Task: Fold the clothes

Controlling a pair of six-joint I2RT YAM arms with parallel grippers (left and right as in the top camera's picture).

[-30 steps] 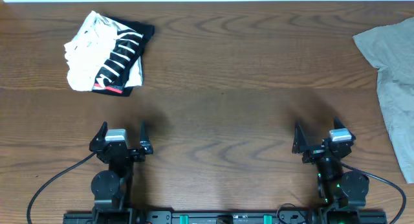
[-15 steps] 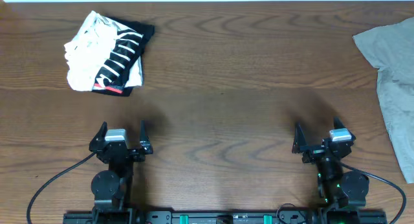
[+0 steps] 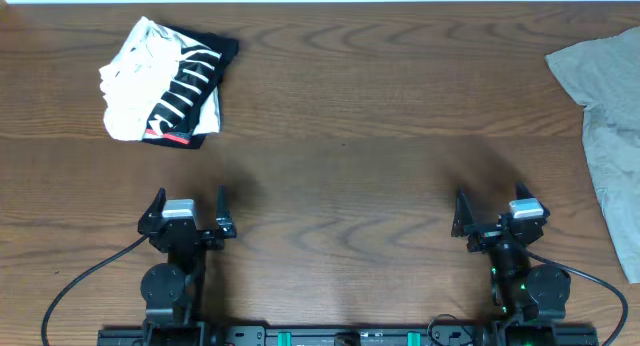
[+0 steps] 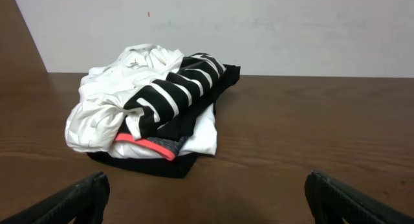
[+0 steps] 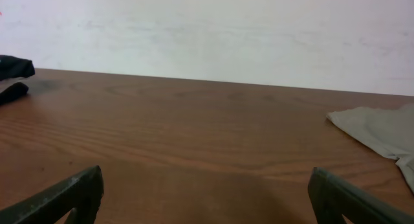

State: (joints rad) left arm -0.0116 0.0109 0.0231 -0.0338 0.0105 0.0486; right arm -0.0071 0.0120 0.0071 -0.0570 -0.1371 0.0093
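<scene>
Both arms sit folded low at the near edge of the counter [image 3: 340, 136], wrists level and pointing straight across it. The left tool [image 3: 189, 199] stands spread wide and holds nothing. Its fingers [image 4: 71, 201] frame the striped garment [image 3: 165, 81], which lies bundled at the far left, well apart from it. The right tool [image 3: 489, 201] is likewise wide open and empty, low over the wood. A grey garment lies rumpled along the counter's right edge, partly cut off in the overhead view, well apart from both tools and touched by neither.
</scene>
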